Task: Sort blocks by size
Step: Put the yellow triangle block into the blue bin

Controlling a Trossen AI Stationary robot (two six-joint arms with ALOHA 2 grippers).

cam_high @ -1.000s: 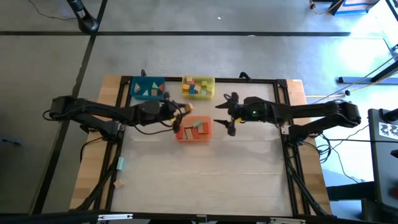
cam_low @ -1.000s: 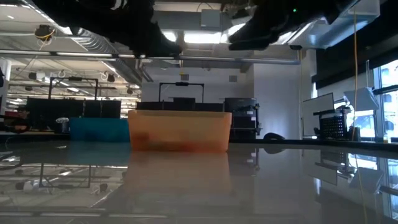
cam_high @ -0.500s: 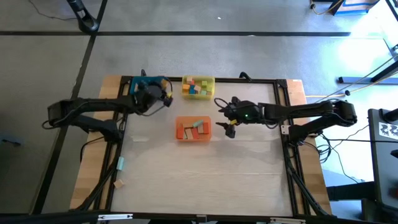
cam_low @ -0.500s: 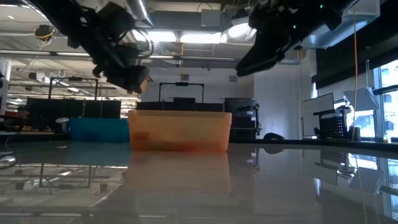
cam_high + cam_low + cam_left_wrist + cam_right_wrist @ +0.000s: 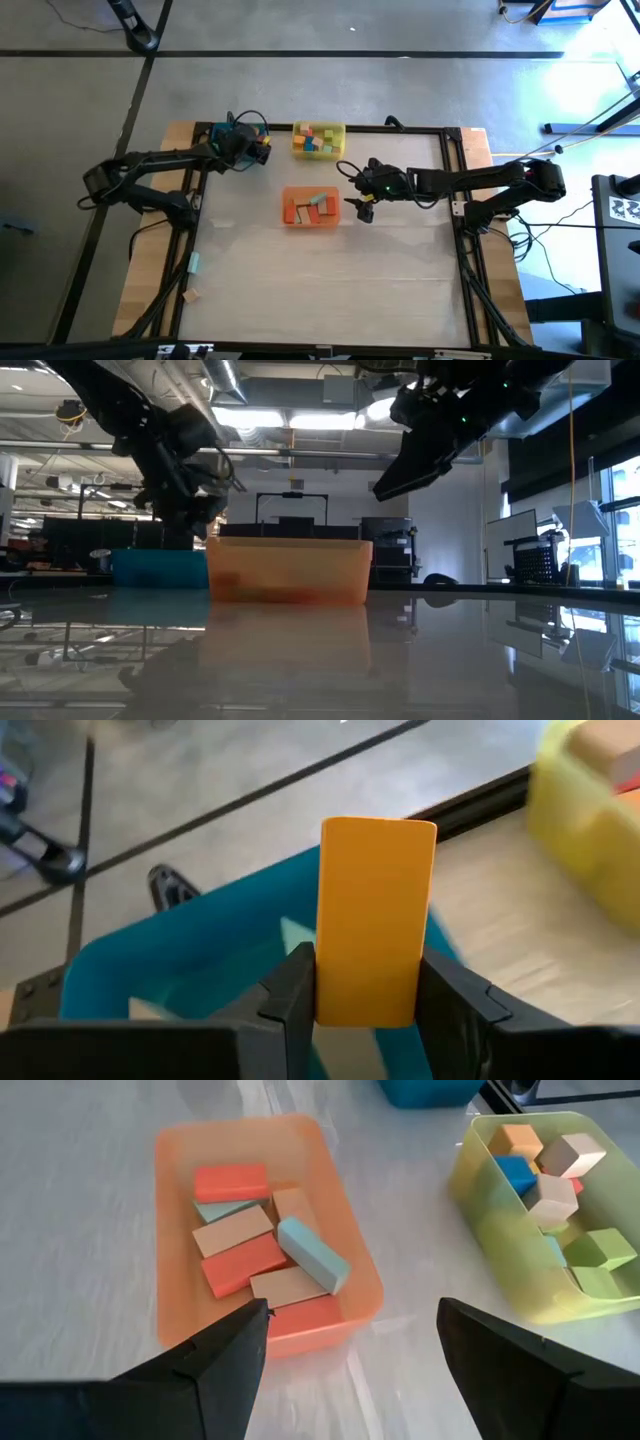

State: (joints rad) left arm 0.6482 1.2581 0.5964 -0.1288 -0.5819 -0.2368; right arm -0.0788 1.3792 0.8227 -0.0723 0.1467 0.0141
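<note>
Three trays (image 5: pixel 311 208) – left claw (image 5: pixel 365 992) grips one orange block (image 5: pixel 372 915).

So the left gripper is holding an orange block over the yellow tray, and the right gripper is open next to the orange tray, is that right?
Not quite. The left gripper does hold an orange block, but over the blue tray, not the yellow tray; the left wrist view shows this. The rest stands: the right gripper is open beside the orange tray.
</note>
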